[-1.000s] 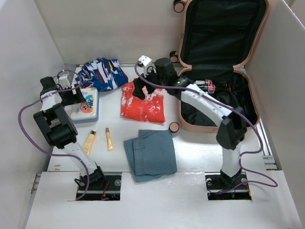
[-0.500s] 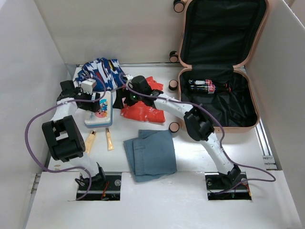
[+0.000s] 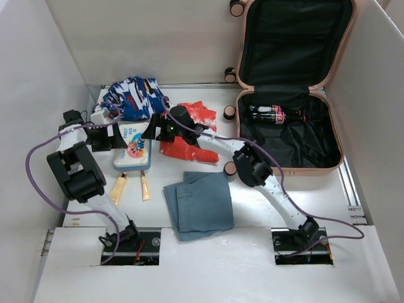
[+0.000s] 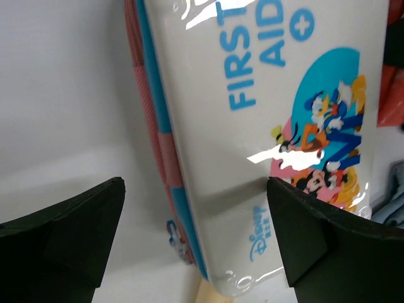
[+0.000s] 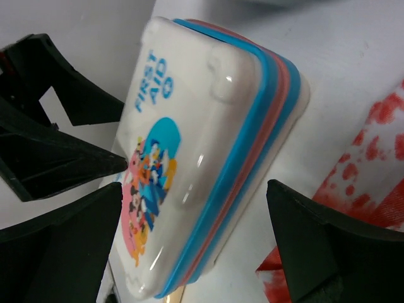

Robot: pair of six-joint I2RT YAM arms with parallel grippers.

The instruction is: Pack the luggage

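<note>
The luggage [image 3: 341, 151] sat at the far right of the table [image 3: 265, 202], open, with its lid upright against the back wall and its base flat. Its black lining showed, w/ a couple of dark bottles [image 3: 273, 113] at the far end of the base.

Both arms were reaching toward a white first aid kit [image 3: 134, 149] on the left side, well apart from the luggage. The left gripper [image 3: 106, 137] came in from the left, spread wide. In the wrist view the kit [image 4: 265, 126] filled most of the gap btwn its fingers [image 4: 63, 233]. Contact couldn't be made out, so no grip was visible.

The right gripper [image 3: 153, 130] was on the kit's far right side, also wide open and holding nothing. The kit [image 5: 196, 158] lay btwn its fingers [image 5: 328, 246] in that view.

Nearby items:
- A blue-white patterned cloth [image 3: 132, 98] lay far of the kit.
- A red-white cloth [image 3: 189, 139] lay just right of the kit, under the right arm.
- Two yellow tubes [image 3: 118, 187] lay near of the kit.
- Folded denim [image 3: 199, 205] lay near centre.
</note>
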